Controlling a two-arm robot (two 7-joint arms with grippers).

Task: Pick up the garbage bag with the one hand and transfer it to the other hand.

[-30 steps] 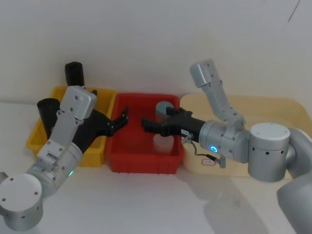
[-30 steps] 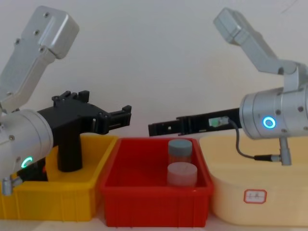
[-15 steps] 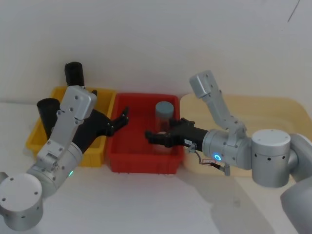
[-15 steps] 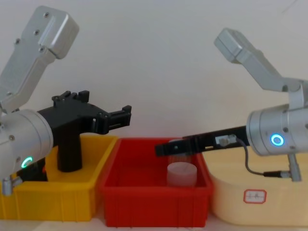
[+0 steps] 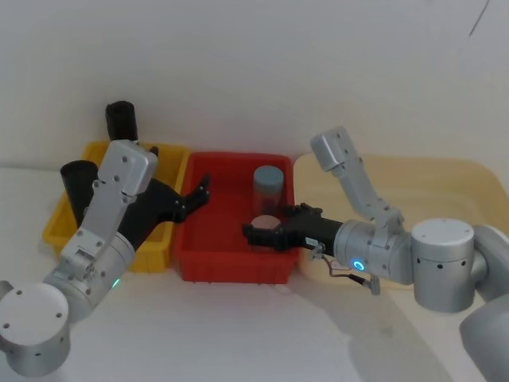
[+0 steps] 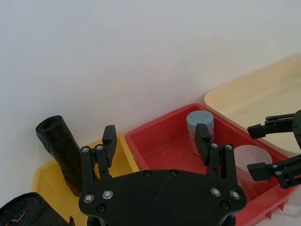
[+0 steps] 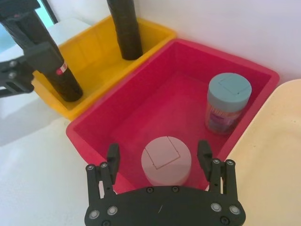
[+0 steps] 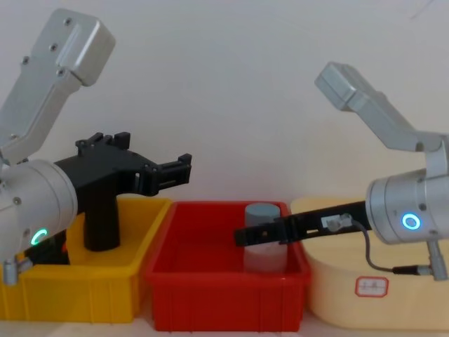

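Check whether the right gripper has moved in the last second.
Yes. In the chest view the right gripper has dropped from above the rim of the red bin to inside it, open around the pale-lidded jar.

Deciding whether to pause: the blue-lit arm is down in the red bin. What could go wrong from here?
1. The right gripper, open, straddles the pale-lidded jar in the red bin; closing would likely grab it, not the garbage bag in the yellow bin.
2. The blue-lidded jar stands close by and could get knocked.
3. The left gripper hangs open and empty, so there's nothing to hand over.
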